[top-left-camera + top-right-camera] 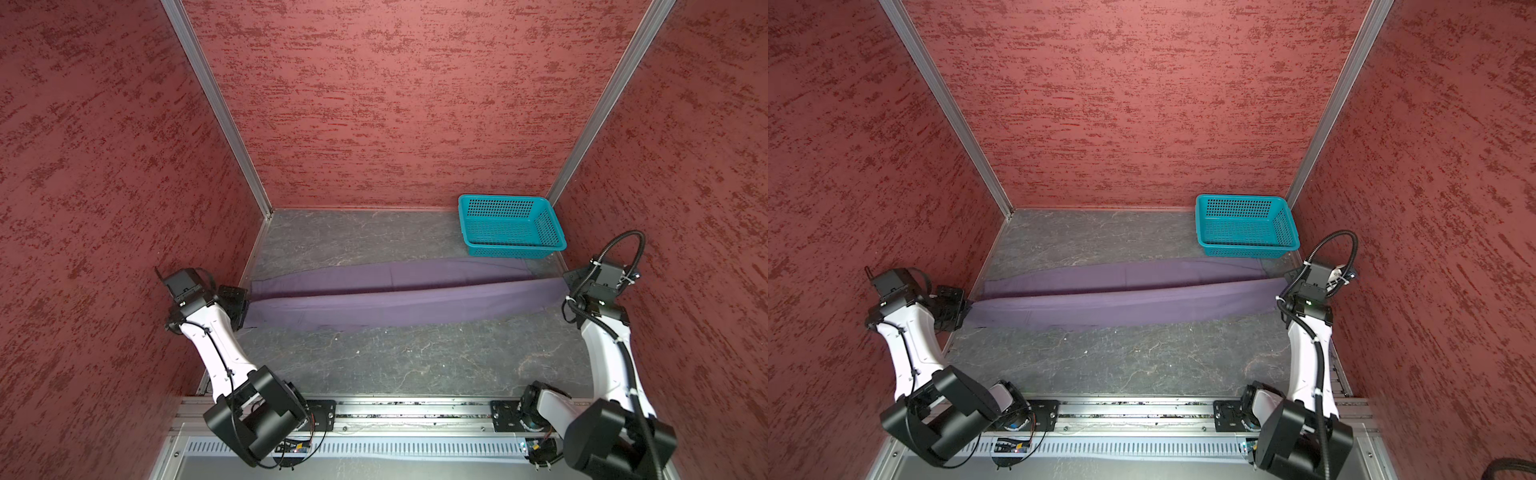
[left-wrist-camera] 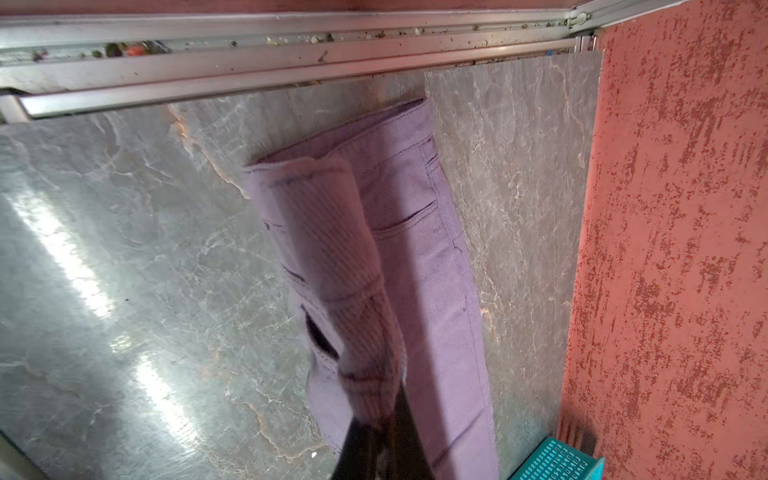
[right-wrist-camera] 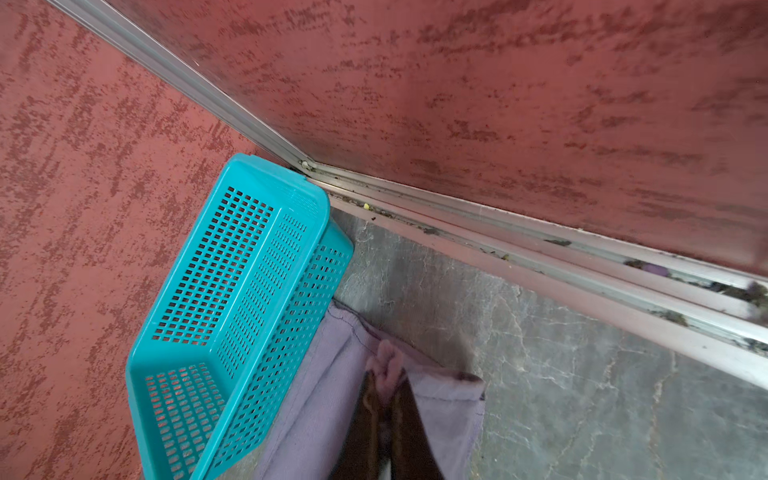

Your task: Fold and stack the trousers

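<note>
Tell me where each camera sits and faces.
Both top views: overhead at the front, looking down toward the back wall; left gripper and right gripper show, clamping the muted-purple cloth trousers.
Left wrist: behind the left gripper, looking along the trousers; its fingers show.
Right wrist: behind the right gripper, facing the teal perforated plastic basket; its fingers show.
All share trousers and basket.
</note>
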Available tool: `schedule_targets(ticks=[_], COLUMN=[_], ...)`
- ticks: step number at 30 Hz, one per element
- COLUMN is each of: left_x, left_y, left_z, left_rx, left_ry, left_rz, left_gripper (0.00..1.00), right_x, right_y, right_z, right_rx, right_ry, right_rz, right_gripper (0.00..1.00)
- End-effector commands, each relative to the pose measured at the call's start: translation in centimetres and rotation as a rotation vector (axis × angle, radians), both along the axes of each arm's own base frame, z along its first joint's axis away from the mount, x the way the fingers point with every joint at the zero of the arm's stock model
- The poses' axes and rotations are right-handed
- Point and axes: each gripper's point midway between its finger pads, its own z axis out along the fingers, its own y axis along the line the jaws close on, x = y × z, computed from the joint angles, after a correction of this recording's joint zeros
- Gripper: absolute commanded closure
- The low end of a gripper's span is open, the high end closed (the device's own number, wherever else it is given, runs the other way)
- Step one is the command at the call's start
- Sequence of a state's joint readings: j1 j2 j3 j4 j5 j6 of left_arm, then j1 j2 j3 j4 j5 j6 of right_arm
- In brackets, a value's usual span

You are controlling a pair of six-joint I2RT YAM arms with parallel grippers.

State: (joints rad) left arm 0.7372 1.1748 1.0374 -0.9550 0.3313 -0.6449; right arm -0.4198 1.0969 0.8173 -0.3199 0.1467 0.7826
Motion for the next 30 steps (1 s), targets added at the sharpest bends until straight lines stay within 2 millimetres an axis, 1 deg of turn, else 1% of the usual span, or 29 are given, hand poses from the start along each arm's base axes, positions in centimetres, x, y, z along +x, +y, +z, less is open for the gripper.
schedule_targets(ticks=[1, 7, 11, 13, 14, 15, 19, 24, 30], left_x=[3.1, 6.8, 9.0, 9.8, 10.2, 10.6, 11.8, 12.5, 13.2], left_y=[2.4, 3.2, 3.4, 3.3, 3.2, 3.0, 2.6, 2.5, 2.3], left_z=[2.1, 0.9, -0.9, -2.1, -2.6, -3.4, -5.6, -7.0, -8.7], left_rx=[0.127, 0.125, 0.111, 0.099, 0.091, 0.083, 0.058, 0.057, 0.051], left_ry=[-0.056, -0.024, 0.008, 0.027, 0.032, 0.042, 0.083, 0.114, 0.153], left_rz=[0.029, 0.009, -0.014, -0.024, -0.028, -0.035, -0.058, -0.069, -0.088], left_gripper=[1.00, 1.00, 1.00, 1.00, 1.00, 1.00, 1.00, 1.00, 1.00], right_x=[2.8, 5.7, 7.6, 8.4, 8.7, 9.2, 10.6, 11.4, 11.7], right_y=[-1.9, -2.8, -3.0, -3.1, -3.0, -3.0, -2.7, -2.0, -1.3], right_z=[2.1, 0.6, -0.3, -0.6, -0.5, -1.5, -3.2, -5.6, -9.1], right_rx=[-0.017, 0.012, 0.019, 0.017, 0.011, 0.018, 0.021, 0.032, 0.059], right_ry=[-0.119, -0.119, -0.097, -0.090, -0.093, -0.070, -0.034, 0.013, 0.067], right_rz=[-0.032, -0.031, -0.015, -0.010, -0.006, -0.003, 0.011, 0.027, 0.040], right_gripper=[1.00, 1.00, 1.00, 1.00, 1.00, 1.00, 1.00, 1.00, 1.00])
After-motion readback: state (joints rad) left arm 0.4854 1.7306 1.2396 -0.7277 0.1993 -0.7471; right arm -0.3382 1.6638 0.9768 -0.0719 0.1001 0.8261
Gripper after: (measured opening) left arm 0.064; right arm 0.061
